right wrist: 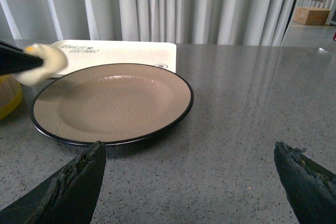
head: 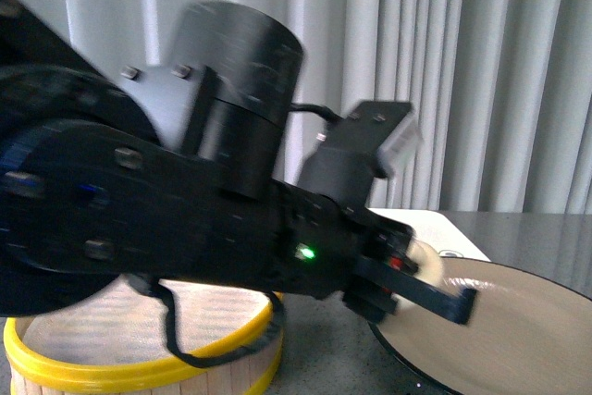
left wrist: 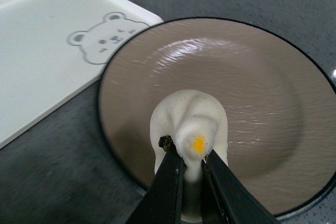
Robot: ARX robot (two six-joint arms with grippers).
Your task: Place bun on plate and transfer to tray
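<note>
My left gripper is shut on the cream-white bun and holds it above the near edge of the brown, black-rimmed plate. In the front view the left arm fills the left side and the bun shows at its gripper, over the plate's left rim. In the right wrist view the bun hangs over the plate's left edge. The cream tray with a bear drawing lies just beyond the plate; it also shows in the right wrist view. My right gripper is open and empty above the grey table, short of the plate.
A yellow-rimmed wooden steamer basket stands left of the plate; its edge shows in the right wrist view. Grey speckled table spreads to the right. Pale curtains hang behind the table. A cardboard box lies on the floor far right.
</note>
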